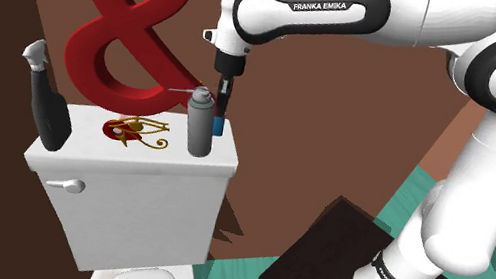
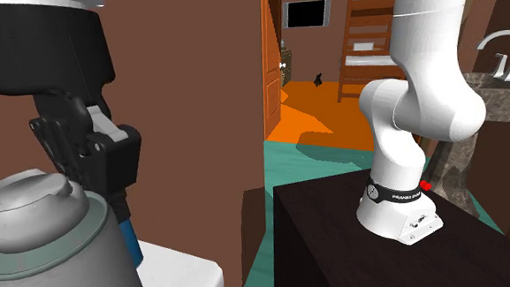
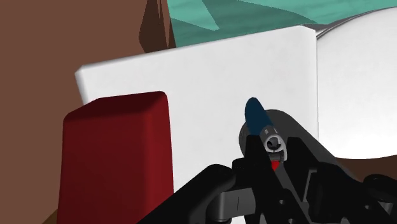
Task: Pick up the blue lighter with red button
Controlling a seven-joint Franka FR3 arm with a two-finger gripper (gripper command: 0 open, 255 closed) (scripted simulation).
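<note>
One blue lighter (image 1: 219,122) clamped upright in end effector (image 1: 221,107), over white tank lid (image 1: 87,152), just right of grey can (image 1: 199,128).

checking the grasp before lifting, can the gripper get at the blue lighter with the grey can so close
Likely yes: the gripper looks shut on the blue lighter from above; the grey can stands beside it, not in between.

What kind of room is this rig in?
Likely a bathroom: a white toilet tank with a flush lever, the toilet bowl, and a faucet on a counter.
</note>
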